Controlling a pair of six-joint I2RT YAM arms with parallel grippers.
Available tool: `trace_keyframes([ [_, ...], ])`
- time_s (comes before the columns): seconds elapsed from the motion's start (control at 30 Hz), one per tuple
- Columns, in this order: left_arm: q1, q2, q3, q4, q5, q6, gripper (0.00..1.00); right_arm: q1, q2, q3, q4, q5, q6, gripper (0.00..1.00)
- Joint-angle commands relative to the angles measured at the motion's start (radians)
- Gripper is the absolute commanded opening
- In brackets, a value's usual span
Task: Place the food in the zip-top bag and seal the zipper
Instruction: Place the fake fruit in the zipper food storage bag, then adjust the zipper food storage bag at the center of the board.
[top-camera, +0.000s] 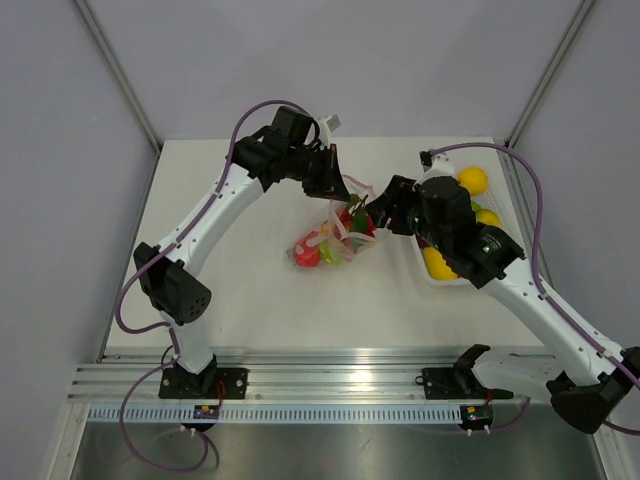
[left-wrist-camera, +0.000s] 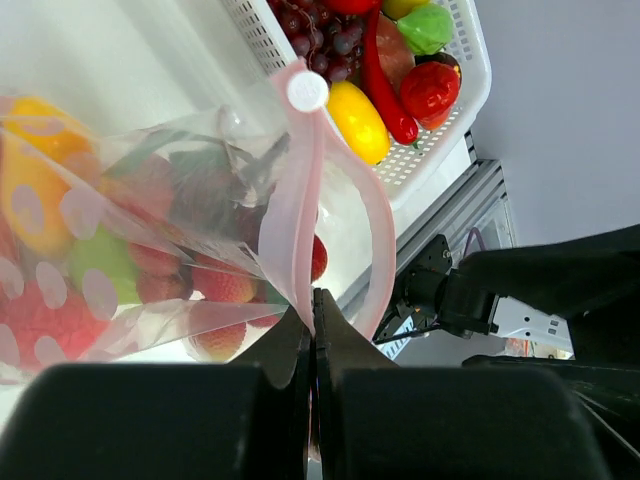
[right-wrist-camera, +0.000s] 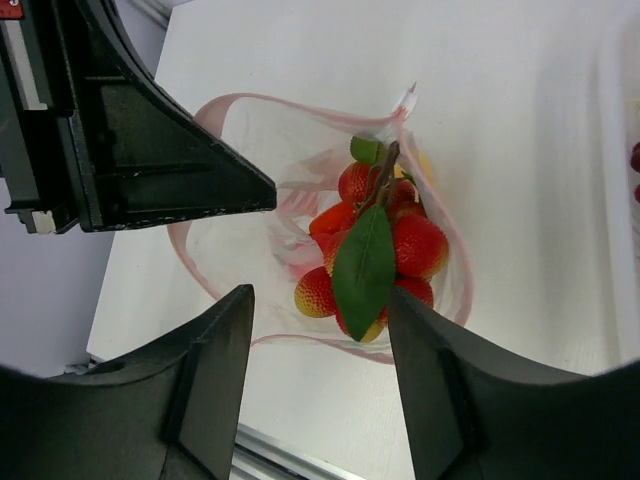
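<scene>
Grey walls (top-camera: 60, 150) close in a white table (top-camera: 250, 300), and on it we judge the job a good half done, with nothing sealed yet.

On the left, the left gripper (left-wrist-camera: 313, 300) has its two fingers pressed together on the pink zipper (left-wrist-camera: 300, 200), pinching the strip and holding that side of the mouth up. A white round tab (left-wrist-camera: 306, 90) sits at the strip's far end. Below the pinch, the zip-top bag (left-wrist-camera: 150, 200) lies near the middle of the table and already carries a fair load of food (left-wrist-camera: 60, 240). Red, orange and green pieces show through the clear, spotted plastic, though we cannot name each one.

In the middle, the mouth gapes wide in the right wrist view. A lychee cluster (right-wrist-camera: 385, 250) with a long green leaf (right-wrist-camera: 362, 265) rests just inside it, stem pointing out. The right gripper (right-wrist-camera: 320, 295) hovers over that opening with its fingers spread apart and nothing between them.

On the right stands the white tray (left-wrist-camera: 425, 165), just beside the bag. It holds dark grapes (left-wrist-camera: 315, 25), a red chilli (left-wrist-camera: 385, 95), a yellow fruit (left-wrist-camera: 357, 120), a green piece (left-wrist-camera: 428, 25) and a round red one (left-wrist-camera: 430, 88).

So we reckon several pieces remain to be carried across. After that, the two pink edges must be brought together and pressed shut along the whole mouth.
</scene>
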Motion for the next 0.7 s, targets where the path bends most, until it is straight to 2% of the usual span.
trace_keyframes([
  [0.0,0.004,-0.058,0.004,0.070,0.045,-0.002,0.00,0.006,-0.023,-0.039,-0.036,0.096,0.008,0.64],
  [0.1,0.004,-0.067,-0.002,0.068,0.042,0.002,0.00,-0.004,0.000,-0.038,-0.071,0.139,0.013,0.65],
  [0.2,0.005,-0.079,-0.012,0.067,0.042,0.006,0.00,-0.018,0.012,-0.073,-0.051,0.144,0.020,0.59],
  [0.33,0.006,-0.094,-0.035,0.074,0.036,0.006,0.00,-0.082,0.035,-0.151,0.002,0.051,0.043,0.53],
  [0.4,0.006,-0.102,-0.042,0.074,0.037,0.006,0.00,-0.095,0.049,-0.167,0.019,0.037,0.051,0.51],
  [0.6,0.006,-0.119,-0.058,0.076,0.033,0.009,0.00,-0.118,0.084,-0.188,0.104,-0.070,0.036,0.39],
  [0.63,0.006,-0.119,-0.059,0.076,0.031,0.009,0.00,-0.119,0.106,-0.165,0.116,-0.119,0.028,0.34],
  [0.67,0.006,-0.121,-0.061,0.076,0.031,0.009,0.00,-0.118,0.116,-0.153,0.122,-0.149,0.020,0.17],
])
